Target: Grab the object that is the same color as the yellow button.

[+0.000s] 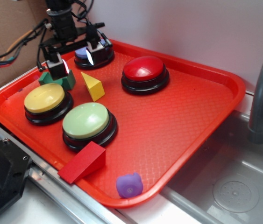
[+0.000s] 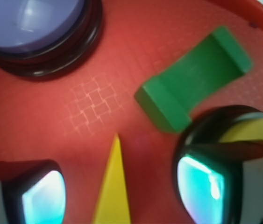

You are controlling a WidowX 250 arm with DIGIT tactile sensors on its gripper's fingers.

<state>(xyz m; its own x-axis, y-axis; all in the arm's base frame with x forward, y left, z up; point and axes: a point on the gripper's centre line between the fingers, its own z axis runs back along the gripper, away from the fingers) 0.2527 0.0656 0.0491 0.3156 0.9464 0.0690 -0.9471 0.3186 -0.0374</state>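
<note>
Wrist view: yellow wedge [image 2: 112, 186] cut off at bottom; yellow button [image 2: 255, 130] mostly hidden by hand pad.

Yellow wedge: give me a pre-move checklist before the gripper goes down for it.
1. Target identified: yellow wedge matches the yellow button in color: ok.
2. Gripper open, nothing held: ok.
3. Wedge between the fingers: in the wrist view its tip sits between both pads: ok.
4. Gripper low enough to close: exterior view shows it above the tray: not ok.
5. Neighbors apart from the wedge: green block and blue button show a gap: ok.
6. Finger clearance from the green block on descent: cannot tell.
</note>
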